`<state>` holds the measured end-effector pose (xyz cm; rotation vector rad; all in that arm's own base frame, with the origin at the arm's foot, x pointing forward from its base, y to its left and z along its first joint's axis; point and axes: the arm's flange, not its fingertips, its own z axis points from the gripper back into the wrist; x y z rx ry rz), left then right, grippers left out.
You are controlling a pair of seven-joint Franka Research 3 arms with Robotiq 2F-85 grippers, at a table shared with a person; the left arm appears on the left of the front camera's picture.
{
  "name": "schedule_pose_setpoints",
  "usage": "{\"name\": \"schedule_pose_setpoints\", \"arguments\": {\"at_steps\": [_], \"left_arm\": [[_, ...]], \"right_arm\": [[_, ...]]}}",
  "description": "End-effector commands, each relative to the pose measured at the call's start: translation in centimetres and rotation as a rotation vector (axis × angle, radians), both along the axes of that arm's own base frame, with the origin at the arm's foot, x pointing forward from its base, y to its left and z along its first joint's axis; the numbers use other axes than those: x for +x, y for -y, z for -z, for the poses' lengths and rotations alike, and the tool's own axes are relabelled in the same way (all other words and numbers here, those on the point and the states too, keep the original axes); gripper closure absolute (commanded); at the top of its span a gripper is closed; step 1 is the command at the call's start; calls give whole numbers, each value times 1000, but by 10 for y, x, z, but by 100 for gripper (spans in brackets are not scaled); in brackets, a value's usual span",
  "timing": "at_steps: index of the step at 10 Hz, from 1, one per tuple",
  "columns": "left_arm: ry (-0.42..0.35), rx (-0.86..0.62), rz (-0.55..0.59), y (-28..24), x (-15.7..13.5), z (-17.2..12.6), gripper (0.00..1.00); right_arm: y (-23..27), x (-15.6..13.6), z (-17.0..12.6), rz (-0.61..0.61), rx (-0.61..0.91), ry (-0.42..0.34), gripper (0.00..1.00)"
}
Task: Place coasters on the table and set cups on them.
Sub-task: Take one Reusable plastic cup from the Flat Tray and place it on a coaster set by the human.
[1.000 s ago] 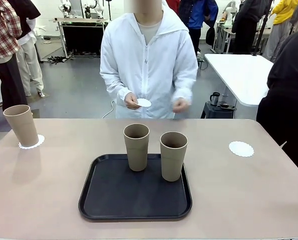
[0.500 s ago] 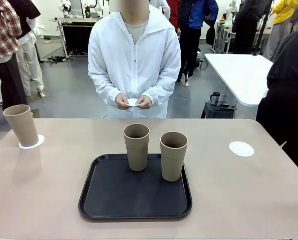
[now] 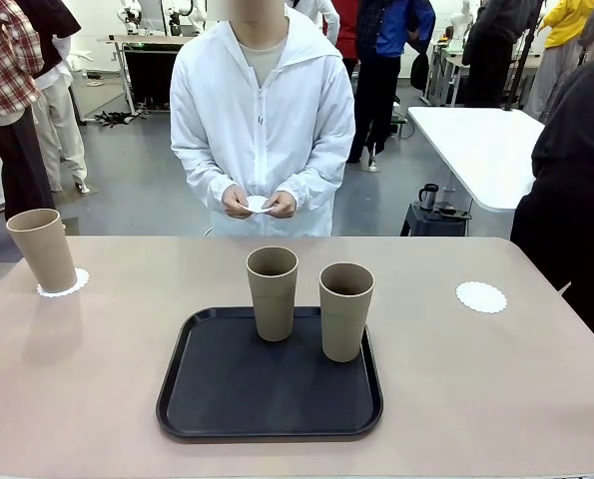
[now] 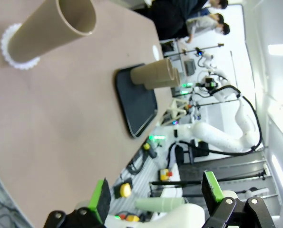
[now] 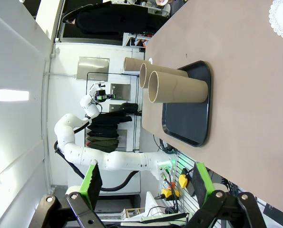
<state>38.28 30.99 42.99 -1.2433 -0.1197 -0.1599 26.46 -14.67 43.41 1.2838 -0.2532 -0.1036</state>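
One tan cup (image 3: 42,249) stands on a white lacy coaster (image 3: 65,287) at the table's (image 3: 97,399) far left. Two more cups (image 3: 273,292) (image 3: 345,309) stand on the black tray (image 3: 270,389) in the middle. A bare coaster (image 3: 481,296) lies at the right. The person at the far side holds another coaster (image 3: 259,205) in both hands. In the left wrist view my left gripper (image 4: 156,194) hangs open off the table's edge, far from the cup (image 4: 51,31) on its coaster (image 4: 10,53). My right gripper (image 5: 146,183) is open too, away from the tray's cups (image 5: 177,88).
A white table (image 3: 486,150) with a small dark mug (image 3: 428,196) beside it stands behind at the right. People stand around the room. A dark-sleeved person (image 3: 576,190) is close to the table's right edge. Bare tabletop lies left and right of the tray.
The person has stepped a little to the left and brought both hands together on the coaster. Cups, tray and laid coasters have not moved.
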Motion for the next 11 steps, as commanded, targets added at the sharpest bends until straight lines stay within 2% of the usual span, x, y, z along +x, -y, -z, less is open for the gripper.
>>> {"name": "schedule_pose_setpoints", "arguments": {"at_steps": [1,3,5,8,10,11], "left_arm": [[-7,0,-11,0,0,-2,0],[-7,0,-11,0,0,-2,0],[-7,0,-11,0,0,-2,0],[-7,0,-11,0,0,-2,0],[-7,0,-11,0,0,-2,0],[-7,0,-11,0,0,-2,0]], "right_arm": [[0,2,-1,-1,17,14,0],[0,0,0,0,0,0,0],[-13,27,-28,-37,-195,136,0],[-65,78,-59,-200,-504,260,0],[-98,100,-56,-331,-682,326,0],[-126,104,-47,-388,-796,384,0]]}}
